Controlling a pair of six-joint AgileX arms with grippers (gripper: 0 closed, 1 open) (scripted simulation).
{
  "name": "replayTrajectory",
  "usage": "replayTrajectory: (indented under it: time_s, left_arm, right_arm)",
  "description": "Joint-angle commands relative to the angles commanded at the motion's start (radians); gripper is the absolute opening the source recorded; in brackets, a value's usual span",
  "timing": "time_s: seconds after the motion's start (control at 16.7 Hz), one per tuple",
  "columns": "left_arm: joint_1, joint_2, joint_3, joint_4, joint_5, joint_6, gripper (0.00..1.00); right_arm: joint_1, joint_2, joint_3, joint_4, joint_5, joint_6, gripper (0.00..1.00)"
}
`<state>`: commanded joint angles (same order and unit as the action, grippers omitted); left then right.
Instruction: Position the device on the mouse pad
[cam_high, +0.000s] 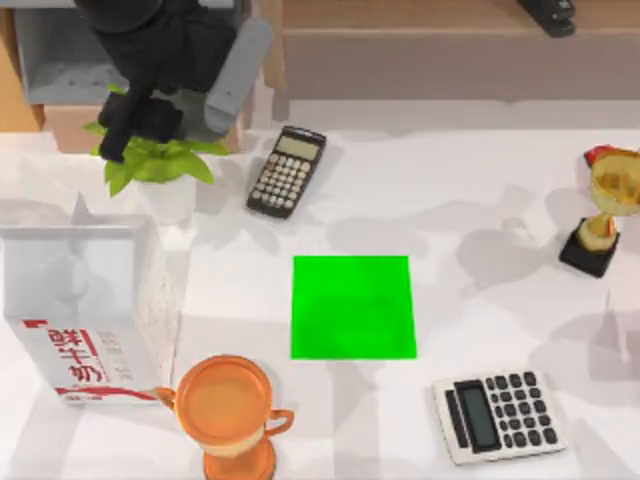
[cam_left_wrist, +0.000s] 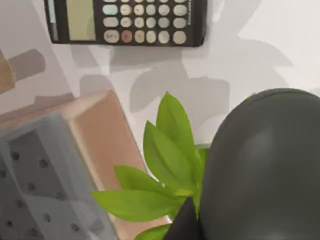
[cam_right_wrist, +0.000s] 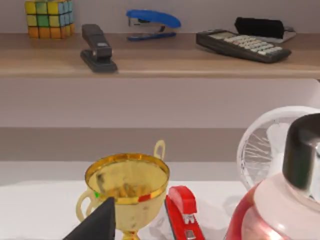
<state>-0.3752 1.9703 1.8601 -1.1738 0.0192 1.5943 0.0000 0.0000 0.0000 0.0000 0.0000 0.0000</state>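
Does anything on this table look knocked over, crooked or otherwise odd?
Nothing is spilled or toppled. The dark calculator lies at a slant beyond the green mouse pad, while the white calculator sits slightly askew by the pad's near right corner. The pad itself is bare.

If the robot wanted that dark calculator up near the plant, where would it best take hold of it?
Probably across its narrow width, at the two long edges, coming straight down from above. The dark calculator lies flat on the table, tilted slightly, so an end effector would turn to match that tilt. Its keyed face gives nothing to pinch. The left arm, above the plant, is nearest; the green mouse pad lies just in front of the calculator.
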Motion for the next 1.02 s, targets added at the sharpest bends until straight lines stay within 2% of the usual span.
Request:
replayTrajectory:
  time_s: [0.3,0.54,0.72,1.02]
  left_arm:
    - [-0.201,0.167,0.091,-0.057,0.005,0.464,0.0]
    - [-0.313,0.274,0.128,-0.094,0.007,0.723,0.0]
    - [-0.356,0.319,0.14,-0.109,0.006,0.825,0.0]
    - [-0.363,0.326,0.141,-0.112,0.006,0.841,0.0]
  right_arm:
    - [0.0,0.0,0.0,0.0,0.0,0.0,1.0]
    - [0.0,0.0,0.0,0.0,0.0,0.0,1.0]
    - [0.0,0.0,0.0,0.0,0.0,0.0,1.0]
    - [0.0,0.0,0.0,0.0,0.0,0.0,1.0]
